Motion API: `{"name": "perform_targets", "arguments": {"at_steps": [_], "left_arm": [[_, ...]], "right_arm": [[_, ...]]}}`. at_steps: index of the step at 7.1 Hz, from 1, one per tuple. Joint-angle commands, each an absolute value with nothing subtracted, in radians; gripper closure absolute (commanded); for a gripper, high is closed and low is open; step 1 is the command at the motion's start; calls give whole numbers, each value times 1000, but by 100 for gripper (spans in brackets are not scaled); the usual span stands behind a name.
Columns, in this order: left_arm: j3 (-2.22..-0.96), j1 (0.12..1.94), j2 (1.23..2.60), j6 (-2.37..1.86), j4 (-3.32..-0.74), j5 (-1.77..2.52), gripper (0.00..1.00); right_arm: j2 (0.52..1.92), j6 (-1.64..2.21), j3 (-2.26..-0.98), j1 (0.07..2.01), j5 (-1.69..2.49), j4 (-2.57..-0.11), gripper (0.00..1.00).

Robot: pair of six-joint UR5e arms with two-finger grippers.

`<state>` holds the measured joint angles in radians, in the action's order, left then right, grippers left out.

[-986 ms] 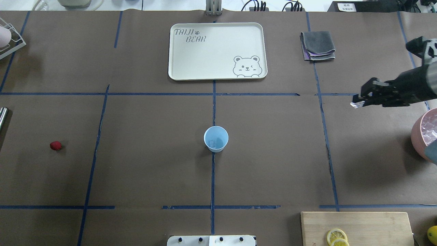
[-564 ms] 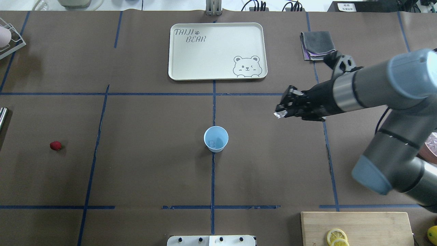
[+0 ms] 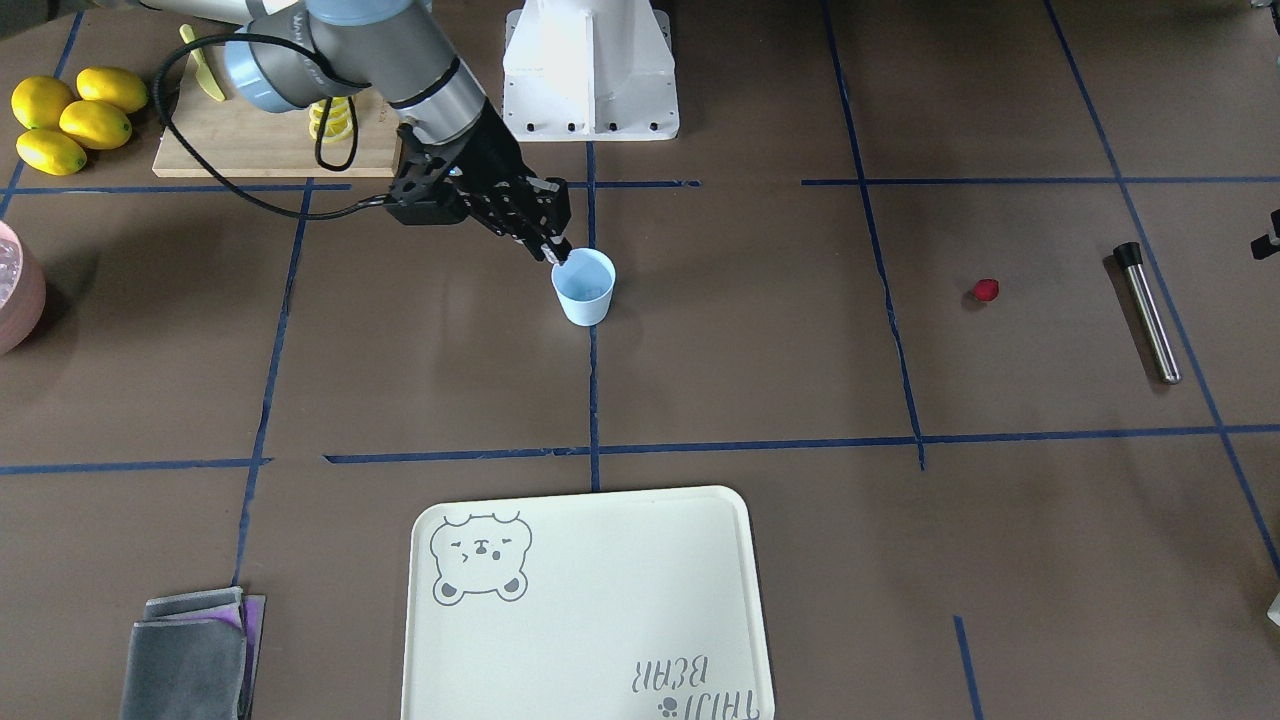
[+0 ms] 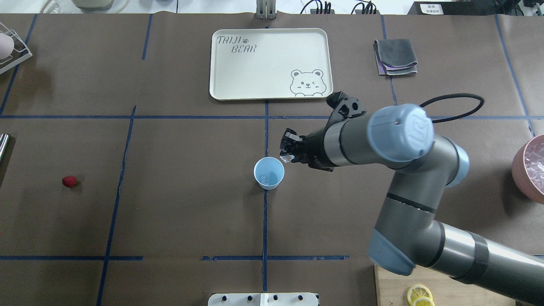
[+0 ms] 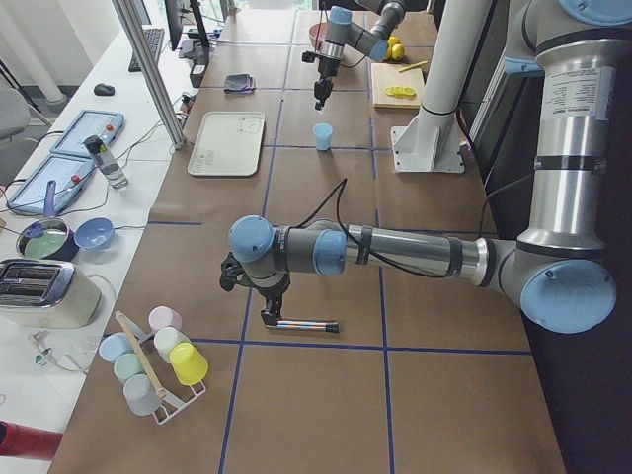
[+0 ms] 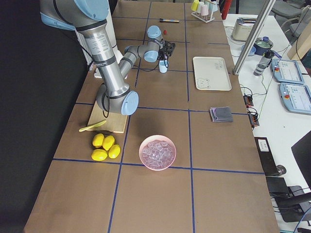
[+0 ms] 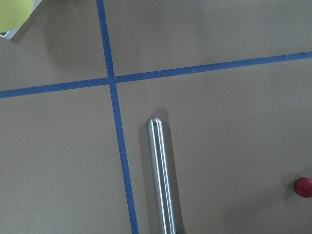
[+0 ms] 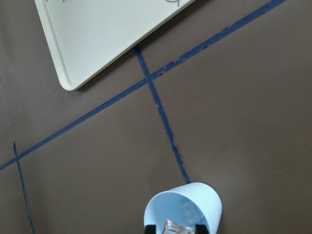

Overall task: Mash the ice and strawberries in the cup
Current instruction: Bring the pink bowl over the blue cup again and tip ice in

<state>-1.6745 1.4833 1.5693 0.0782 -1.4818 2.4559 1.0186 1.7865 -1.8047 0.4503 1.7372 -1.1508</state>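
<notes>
At table centre, cup: the cup (image 4: pixel 268 172) stands upright on the centre tape line, mouth up, its long axis vertical. A pale chunk seems to lie inside; it is too small to be sure.
Ice: one clear piece of ice (image 4: pixel 287 159) hangs at the tip of the right claw (image 4: pixel 288 155), above the cup's rim on the robot's right and far side. It is not yet over the middle of the mouth.
Right claw: clenched on the ice, fingers pointing down and toward the cup. The wrist view shows the ice (image 8: pixel 178 226) between the fingertips with the cup (image 8: pixel 185 204) directly beyond.
Key relation: from the claw, the mouth's centre lies a little toward the robot's left and toward its base, and lower. Judged from this, a short shift that way should come ahead of letting go, or the piece may strike the rim and bounce out.
Nearer arm: the right arm, right at the cup; the left arm is well apart.
Strawberry: the strawberry (image 4: pixel 69 181) lies on the table far to the robot's left, well apart from the cup.
Left claw: the left claw (image 5: pixel 267 314) hangs over one end of the steel rod (image 3: pixel 1148 315) near the strawberry; it is released.
Bowl: the pink bowl (image 4: pixel 529 168) of ice sits at the robot's far right.
</notes>
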Motion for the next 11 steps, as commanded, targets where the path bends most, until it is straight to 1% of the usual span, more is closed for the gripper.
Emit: {"name": "perform_targets", "arguments": {"at_steps": [1,2,4,5,6,7,8,10,11], "left_arm": [[-1674,1483,1569,77,-1482,2456,0],[-1675,1483,1569,77,-1482,2456,0],[-1675,1483,1568,77,-1482,2456,0],[-1675,1483,1568,78,-1482,2456,0],[-1675,1483,1568,77,-1482,2456,0],[-1675,1483,1568,77,-1482,2456,0],[-1675,1483,1568,77,-1482,2456,0],[-1674,1483,1568,77,-1482,2456,0],[-1675,1483,1568,77,-1482,2456,0]], "right_arm": [[1014,1786,-1789,425,1715,-1157,78],[1014,1786,-1789,423,1715,-1158,46],[1015,1786,-1787,425,1715,-1163,29],[1015,1783,-1789,428,1715,-1163,22],[1026,1776,-1811,460,1729,-1164,21],[1108,1773,-1871,492,1753,-1183,1],[1188,1705,-1931,576,1861,-1192,0],[1450,1469,-2049,787,2100,-1177,0],[1577,1287,-2055,928,2235,-1177,0]]}}
